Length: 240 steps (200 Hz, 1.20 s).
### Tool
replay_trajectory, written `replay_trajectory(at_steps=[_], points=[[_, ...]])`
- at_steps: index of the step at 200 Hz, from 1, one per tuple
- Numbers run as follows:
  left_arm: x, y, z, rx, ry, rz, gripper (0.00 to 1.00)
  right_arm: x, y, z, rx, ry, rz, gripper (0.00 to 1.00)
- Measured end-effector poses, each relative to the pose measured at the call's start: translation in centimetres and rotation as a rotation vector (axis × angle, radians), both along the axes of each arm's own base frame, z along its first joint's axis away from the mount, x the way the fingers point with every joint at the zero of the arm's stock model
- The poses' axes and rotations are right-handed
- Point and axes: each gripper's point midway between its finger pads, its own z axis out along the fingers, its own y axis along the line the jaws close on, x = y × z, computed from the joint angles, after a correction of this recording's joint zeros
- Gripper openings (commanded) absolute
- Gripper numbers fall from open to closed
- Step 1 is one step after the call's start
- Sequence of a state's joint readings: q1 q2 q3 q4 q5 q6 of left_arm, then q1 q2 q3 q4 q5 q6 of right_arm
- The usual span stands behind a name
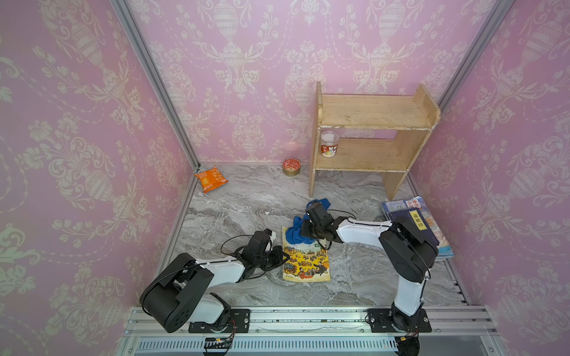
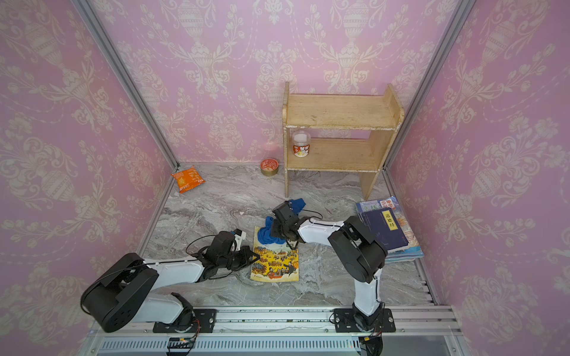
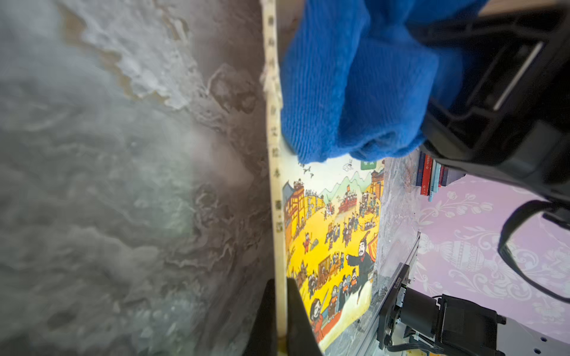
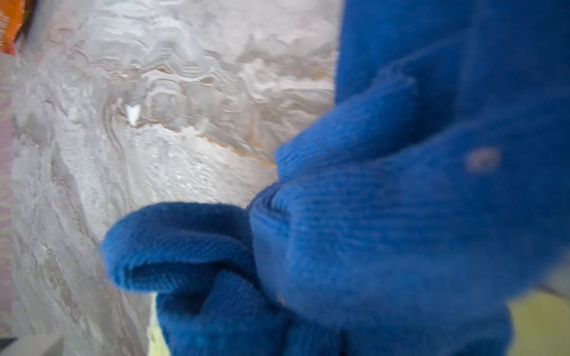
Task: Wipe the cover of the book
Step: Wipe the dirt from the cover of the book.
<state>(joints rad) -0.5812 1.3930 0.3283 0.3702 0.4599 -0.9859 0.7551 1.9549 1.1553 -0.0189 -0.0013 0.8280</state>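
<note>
On grey counter (image 1: 246,200), left claw (image 3: 281,311) pinches picture book (image 1: 305,262), right claw (image 1: 303,231) pinches blue cloth (image 1: 293,234), wiping; should rub downward next.

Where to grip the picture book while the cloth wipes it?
The spine edge, near end, approached from the robot's left, where the left gripper pinches it. The picture book lies flat, so only its thin edges can be pinched, and the blue cloth in the right gripper covers the far end.

Right wrist view: cloth (image 4: 401,215) blurred, cut off. Cloth covers book (image 1: 305,262) top; right arm (image 1: 401,246) hides pt of book stack (image 1: 404,206).
</note>
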Motion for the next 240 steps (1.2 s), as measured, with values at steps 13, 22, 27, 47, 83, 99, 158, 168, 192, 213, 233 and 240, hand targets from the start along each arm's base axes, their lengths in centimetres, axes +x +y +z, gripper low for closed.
replay_trajectory(at_steps=[13,22,27,47,83,99,158,168,192,213,233,240], points=[[0.0,0.1,-0.1,0.003,0.005,0.006,0.00,0.0,3.6,0.1,0.018,-0.019,0.039,0.00],[-0.1,0.3,-0.4,0.012,0.017,0.018,0.00,-0.3,4.8,0.1,0.021,-0.030,0.054,0.00],[-0.2,0.5,-0.6,0.018,0.023,0.027,0.00,-0.5,5.0,0.2,0.021,-0.035,0.056,0.00],[-0.6,0.7,-0.6,0.019,0.023,0.032,0.00,-1.2,3.9,-0.1,0.046,-0.040,0.037,0.00],[-0.8,0.6,-0.2,0.007,-0.005,0.027,0.00,-2.8,-3.5,-0.4,0.081,-0.023,-0.040,0.00],[-0.7,0.6,0.0,0.005,-0.015,0.030,0.00,-2.9,-6.8,-0.6,0.081,-0.021,-0.096,0.00],[-0.4,0.9,0.0,0.018,-0.023,0.051,0.00,-1.8,-4.3,-0.7,0.095,-0.041,-0.110,0.00],[-0.4,1.0,-0.2,0.023,-0.018,0.058,0.00,-1.7,-1.5,-0.3,0.104,-0.050,-0.075,0.00],[-0.5,1.1,-0.6,0.029,0.000,0.070,0.00,-4.0,4.8,0.0,0.134,-0.045,0.054,0.00],[-0.6,1.2,-0.7,0.024,0.012,0.084,0.00,-5.8,4.5,-0.2,0.131,-0.026,0.075,0.00],[-0.4,1.0,-0.5,0.017,0.001,0.083,0.00,-7.2,1.4,-0.5,0.143,-0.001,0.061,0.00],[-0.4,0.9,-0.4,0.014,-0.004,0.080,0.00,-7.6,0.0,-0.5,0.150,0.008,0.047,0.00]])
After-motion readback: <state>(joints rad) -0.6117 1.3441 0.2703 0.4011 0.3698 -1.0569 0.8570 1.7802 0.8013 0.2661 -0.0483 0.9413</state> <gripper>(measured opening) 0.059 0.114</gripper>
